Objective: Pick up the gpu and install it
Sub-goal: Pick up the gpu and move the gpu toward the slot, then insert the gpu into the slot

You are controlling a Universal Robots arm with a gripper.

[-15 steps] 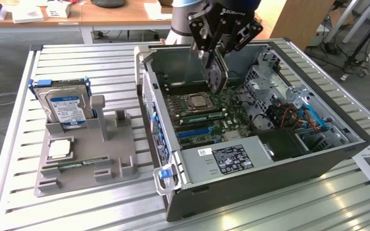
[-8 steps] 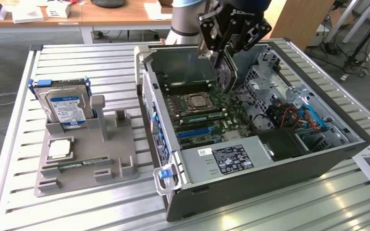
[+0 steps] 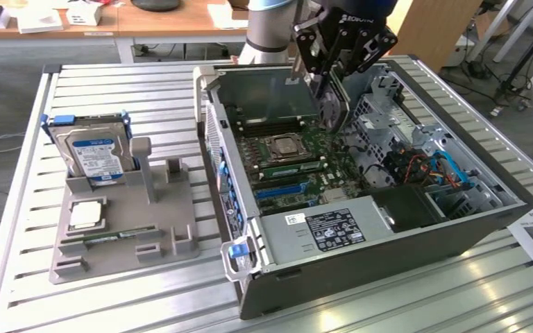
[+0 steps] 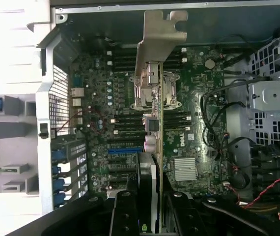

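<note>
— Where's the gpu (image 3: 333,104) right now?

— Up in the gripper (image 3: 330,82). The jaws are clamped on the card's two flat faces, and the card is on edge, hanging above the open case (image 3: 377,258).

— Is it seated in a slot?

— No. It's over the motherboard (image 3: 294,170), beside the CPU socket (image 3: 283,147), with its silver bracket (image 4: 160,37) close to one case wall.

— And out on the table (image 3: 109,305)?

— The hard drive (image 3: 98,156) is standing upright in the grey holder (image 3: 132,229), at the exterior view's left, well apart from the case.
</note>
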